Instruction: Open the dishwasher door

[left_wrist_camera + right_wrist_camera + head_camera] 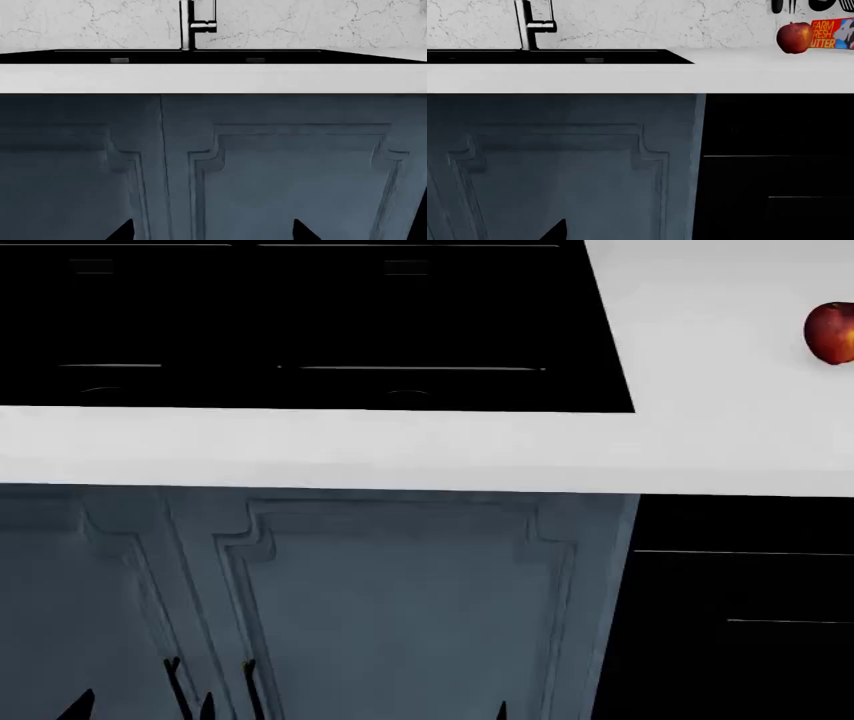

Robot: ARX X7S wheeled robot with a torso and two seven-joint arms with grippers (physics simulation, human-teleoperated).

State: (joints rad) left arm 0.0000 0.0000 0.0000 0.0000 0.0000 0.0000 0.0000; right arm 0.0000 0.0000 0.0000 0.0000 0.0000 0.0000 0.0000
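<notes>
The dishwasher door [774,170] is a wide glossy black panel under the white countertop [627,77], shut flush, just beside the blue-grey cabinet door [560,165]. It lies ahead of the right gripper [554,231] and off to its outer side, farther still from the left gripper [210,231]. I judge it a stiff, fairly heavy slab hinged low, slick on its face, so the thin silver handle line [777,156] below its control strip is the one sensible hold; it should want a firm hook and a steady outward, downward pull. Both arms sit low, pointing squarely at the cabinet fronts, well apart from the dishwasher. Only dark fingertip points show in each wrist view; the left pair stands spread, seemingly parted and holding nothing, while the right shows one tip, so I cannot tell its state.
</notes>
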